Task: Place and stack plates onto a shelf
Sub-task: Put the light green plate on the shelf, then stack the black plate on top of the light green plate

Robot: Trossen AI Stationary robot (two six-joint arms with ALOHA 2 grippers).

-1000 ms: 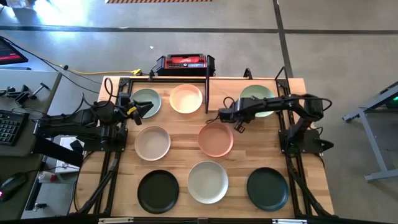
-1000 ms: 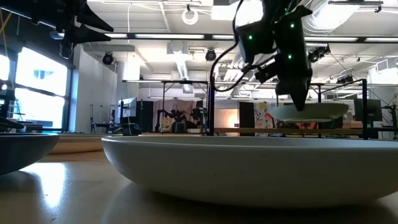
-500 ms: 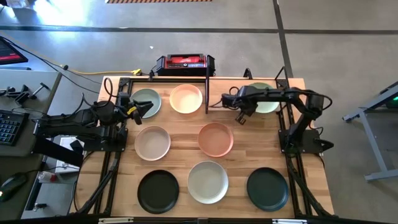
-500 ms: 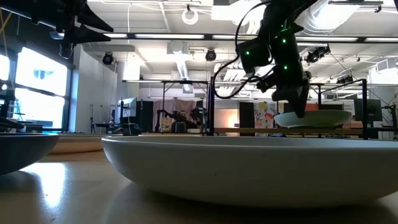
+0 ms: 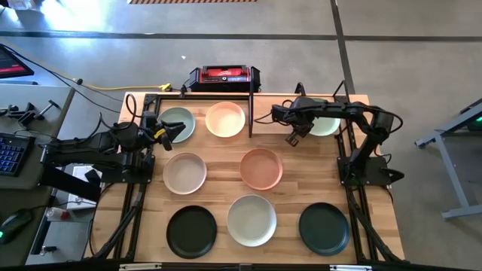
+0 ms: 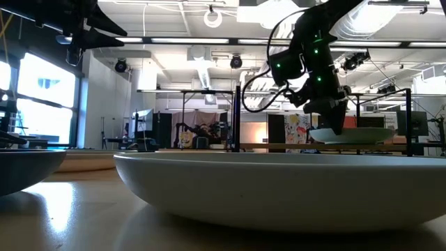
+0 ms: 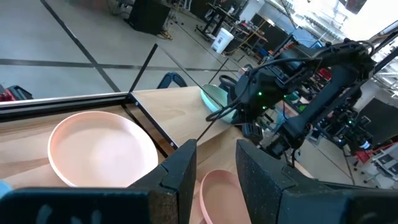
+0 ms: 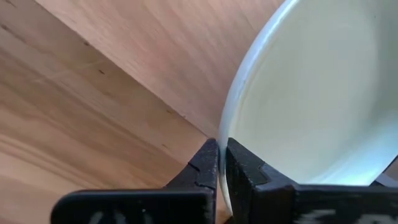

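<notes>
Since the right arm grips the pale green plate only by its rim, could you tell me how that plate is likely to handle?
The pale green plate keeps its shape pinched at one edge by the right gripper, so probably stiff. Its smooth rim may slip or pivot between the narrow jaws. Round and shallow, it should sit flat on the shelf, not roll.

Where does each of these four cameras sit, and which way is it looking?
High view: above the table, looking straight down; both arms show.
Low view: at tabletop height, looking level across past a near plate; the right arm comes from above.
Left wrist view: on the left arm, looking past its open fingers across the shelf.
Right wrist view: on the right arm; right gripper pinches the pale green plate.
Shared: that plate also shows in the high view.
</notes>
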